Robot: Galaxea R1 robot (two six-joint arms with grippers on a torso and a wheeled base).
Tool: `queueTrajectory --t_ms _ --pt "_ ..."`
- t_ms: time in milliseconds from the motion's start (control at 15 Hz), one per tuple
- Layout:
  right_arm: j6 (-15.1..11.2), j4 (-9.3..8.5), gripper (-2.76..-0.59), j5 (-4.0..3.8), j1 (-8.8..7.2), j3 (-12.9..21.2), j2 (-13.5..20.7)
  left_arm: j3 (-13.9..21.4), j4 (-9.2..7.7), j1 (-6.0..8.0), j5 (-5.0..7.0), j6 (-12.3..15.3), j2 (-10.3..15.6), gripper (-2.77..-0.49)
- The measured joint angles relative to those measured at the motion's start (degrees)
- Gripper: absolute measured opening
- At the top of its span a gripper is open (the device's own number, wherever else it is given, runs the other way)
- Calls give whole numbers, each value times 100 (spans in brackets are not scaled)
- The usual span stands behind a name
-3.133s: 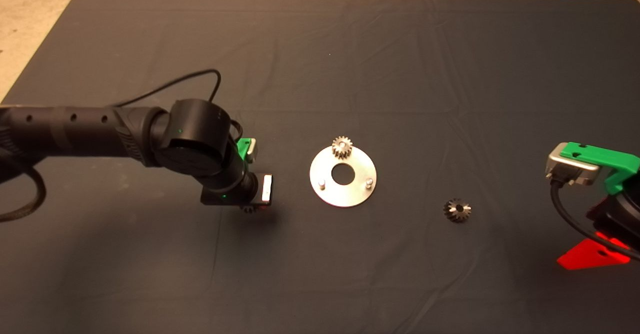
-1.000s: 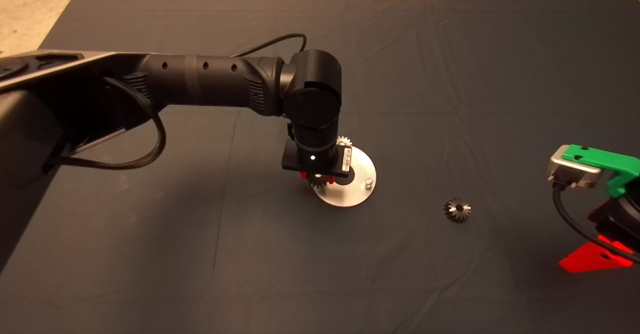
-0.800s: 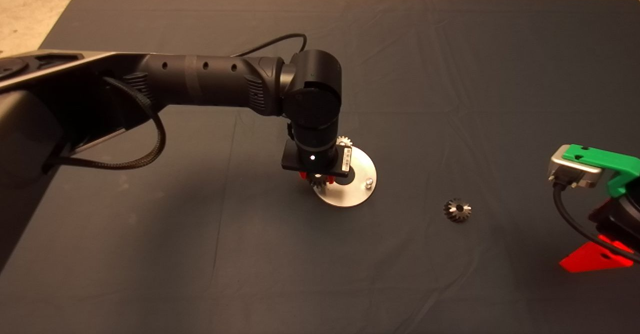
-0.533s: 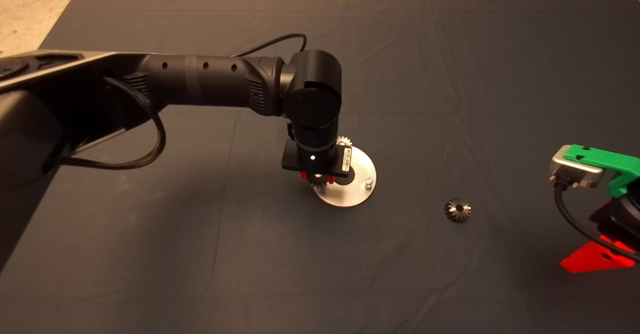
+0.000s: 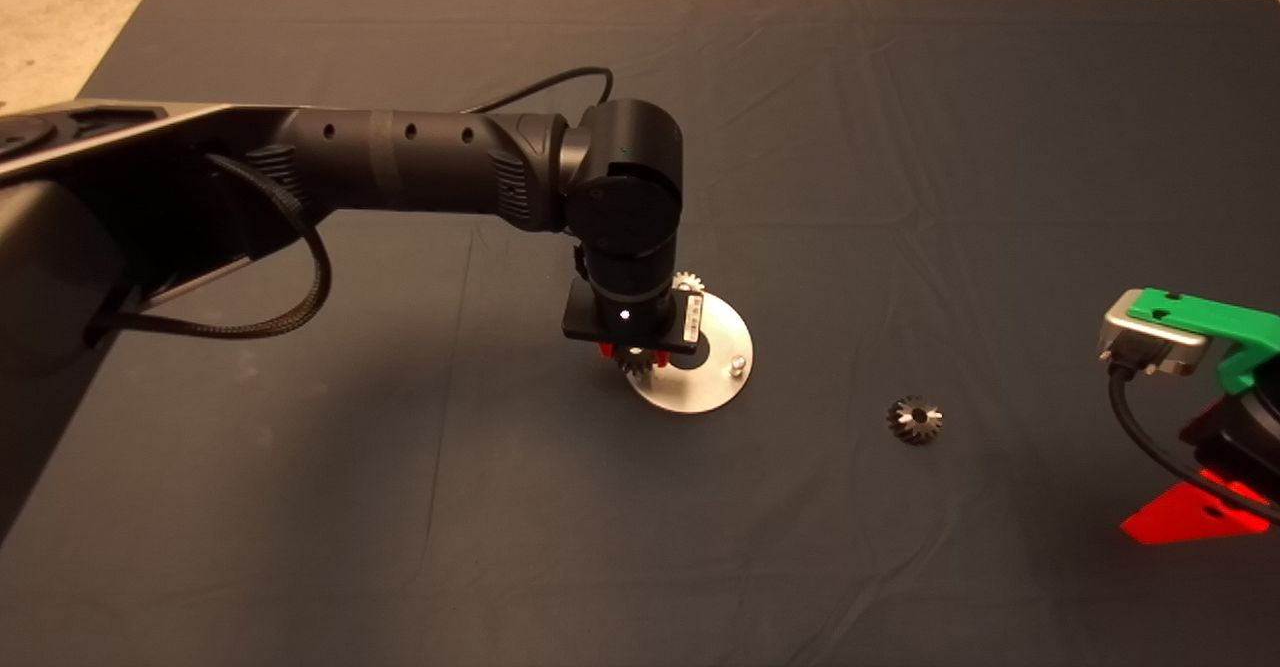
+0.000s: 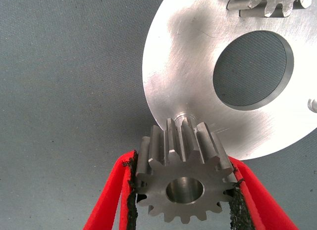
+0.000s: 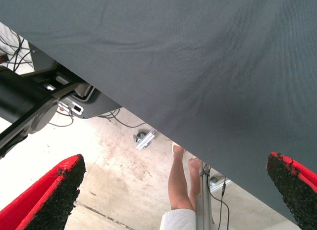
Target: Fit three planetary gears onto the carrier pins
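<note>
From my head camera, nearest me on the right is the right gripper (image 5: 1190, 517), parked at the lower right edge of the dark mat (image 5: 400, 507). Its jaws stand wide apart with nothing between them, and its wrist camera looks past the mat's edge to the floor, where a person's legs (image 7: 184, 183) show.

A little farther in, the darker planetary gear (image 5: 914, 419) lies alone on the mat, well apart from the parked gripper and to the right of the carrier disc (image 5: 712, 389).

At the middle of the table I have the left gripper (image 6: 184, 200) down over the disc's left edge, the black arm reaching in from the left. Its jaws are clamped on a silver planetary gear (image 6: 182, 183), one red finger (image 6: 111, 200) pressed against each side. In the wrist camera this gear sits at the disc's rim, tilted, with a carrier pin (image 6: 184, 116) showing just beyond its teeth. I cannot tell whether the pin has entered the gear's hole.

On the right side of the disc, another carrier pin (image 5: 738, 364) stands bare.

Farthest, at the disc's far edge, a third gear (image 5: 688, 282) sits on the disc, half hidden behind the wrist.
</note>
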State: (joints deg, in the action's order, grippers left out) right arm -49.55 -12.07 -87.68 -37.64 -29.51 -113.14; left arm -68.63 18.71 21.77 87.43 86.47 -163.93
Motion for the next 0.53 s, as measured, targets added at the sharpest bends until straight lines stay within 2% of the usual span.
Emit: queueTrajectory --t_ms 533 --pt "0 0 -63 -2 0 0 18 18 2 -2 0 5 -2 -232"
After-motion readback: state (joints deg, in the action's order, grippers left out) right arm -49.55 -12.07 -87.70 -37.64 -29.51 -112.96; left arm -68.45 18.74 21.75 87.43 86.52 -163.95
